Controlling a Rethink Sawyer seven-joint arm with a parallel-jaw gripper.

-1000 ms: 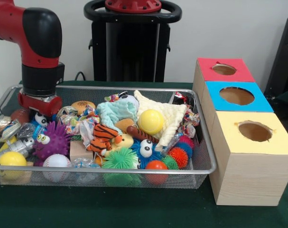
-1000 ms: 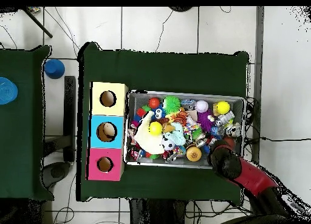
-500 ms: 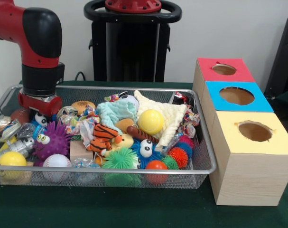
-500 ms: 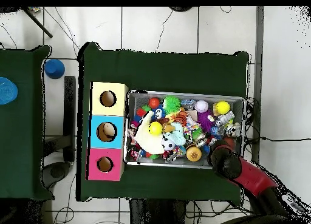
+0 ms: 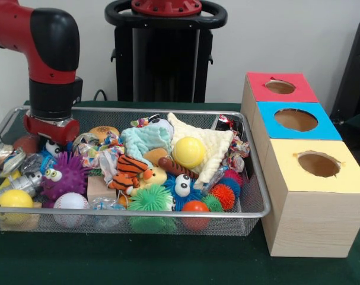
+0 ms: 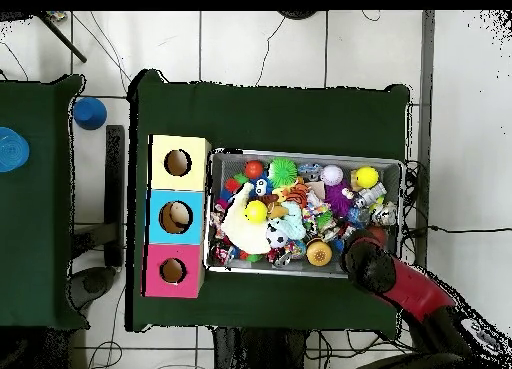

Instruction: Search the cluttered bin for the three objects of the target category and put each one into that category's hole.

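Front view, near to far. Wire mesh bin (image 5: 260,205) on dark green tablecloth (image 5: 138,261), packed w/ toys. Near wall: small yellow ball (image 5: 14,198) at left corner, white baseball (image 5: 70,201), green spiky ball (image 5: 149,198), orange-red smooth ball (image 5: 195,206), red spiky ball (image 5: 223,195). Just behind: purple spiky ball w/ googly eyes (image 5: 63,175), orange/black striped tiger plush (image 5: 129,168), blue furry toy w/ big eyes (image 5: 181,187). Mid bin: another yellow smooth ball (image 5: 188,152) resting on cream knit cloth (image 5: 212,144), mint green plush cloth (image 5: 145,139) to its left.

Right of bin, touching it or just beside: row of three wooden boxes w/ round holes on top. Yellow-topped box (image 5: 318,163) nearest, blue-topped box (image 5: 295,120) in the middle, red-topped box (image 5: 280,86) farthest.

Far left corner of bin: red and black robot arm (image 5: 49,53) comes down into the clutter. Gripper (image 5: 48,141) buried among toys below red wrist ring; fingers hidden, can't tell how far apart or if anything is held.

Overhead view: arm (image 6: 385,275) over bin corner farthest from boxes.

Which toys are target category: can't tell; nothing seen at any hole.
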